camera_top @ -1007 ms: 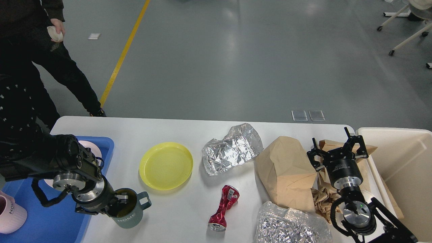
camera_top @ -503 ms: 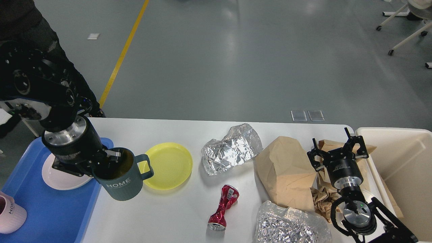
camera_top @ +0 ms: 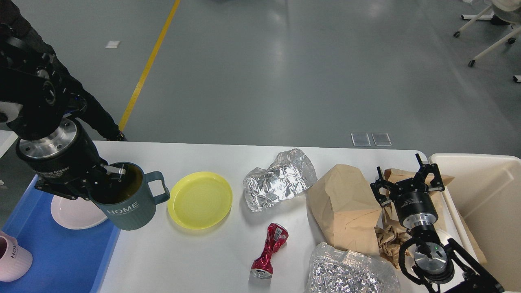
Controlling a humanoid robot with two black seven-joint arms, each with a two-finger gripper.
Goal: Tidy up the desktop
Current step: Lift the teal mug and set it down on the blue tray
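Since half a second ago the left claw (camera_top: 109, 179) has carried the dark teal ribbed ceramic mug marked HOME (camera_top: 126, 198) further left and up, away from the round yellow plastic plate (camera_top: 200, 199) it overlapped before; the mug now hangs over the right edge of the blue plastic tray (camera_top: 57, 260). The left claw is clamped on the mug's rim, one finger inside the cup.

In the head view, the large white table (camera_top: 195, 260) with rounded corners fills the lower half of the picture. In the tray lie a round white plate (camera_top: 73, 213), partly behind the mug, and a pink cup (camera_top: 12, 257) at the picture's left edge. To the right of the yellow plate sits a crumpled sheet of silver foil (camera_top: 281, 179), then a tan paper bag (camera_top: 346, 207). A crushed red drink can (camera_top: 269, 250) lies nearer the front edge, with a second wad of foil (camera_top: 350, 274) to its right. The right claw (camera_top: 407, 179) hovers over brown crumpled paper (camera_top: 388, 238) beside the cream plastic bin (camera_top: 484, 203), its fingers spread apart and holding nothing.
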